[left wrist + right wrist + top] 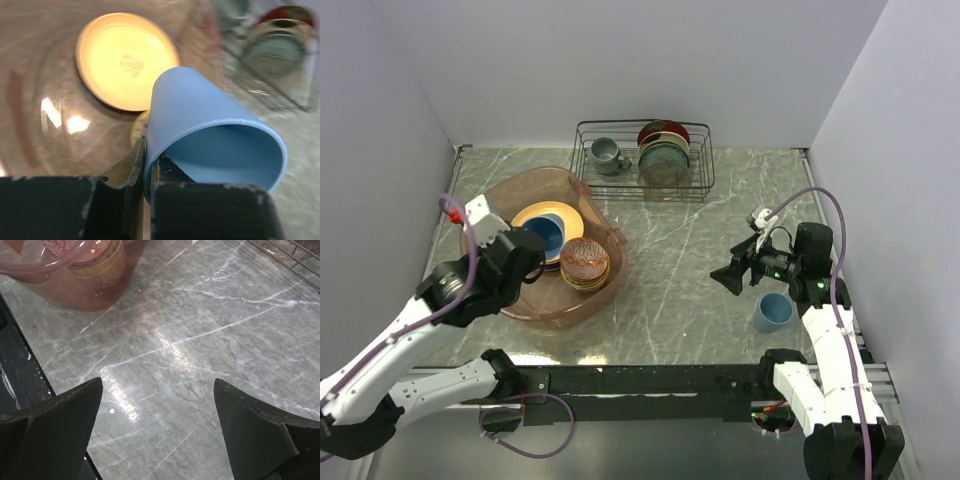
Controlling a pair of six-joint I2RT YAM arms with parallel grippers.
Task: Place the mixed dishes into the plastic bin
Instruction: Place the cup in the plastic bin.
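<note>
Pinching left hand (527, 250): pressed onto the wall of a light-blue plastic cup (215, 135) at its rim, one finger inside the mouth and one outside.
Held cup: tipped on its side over the bin, above the near edge of the plate lying there; whether it touches the plate cannot be told.
Plastic bin (510, 198): large translucent pinkish-brown basin with a flared rim, on the left half of the grey marble desk (680, 290).
Yellow-orange round plate (125, 60): flat on the bin floor, towards the far side.
Red-patterned bowl (584, 257): inside the bin at its right, on top of a short stack of cream and yellow dishes (584, 281).
Second light-blue cup (773, 311): upright on the desk near the right edge, outside the bin, just beside the right arm.
Right hand (158, 385): spread wide, holding nothing, above bare desk between bin and second cup.
Black wire rack (586, 150): at the far edge, holding a grey mug (607, 155) and upright dark plates (663, 155).
</note>
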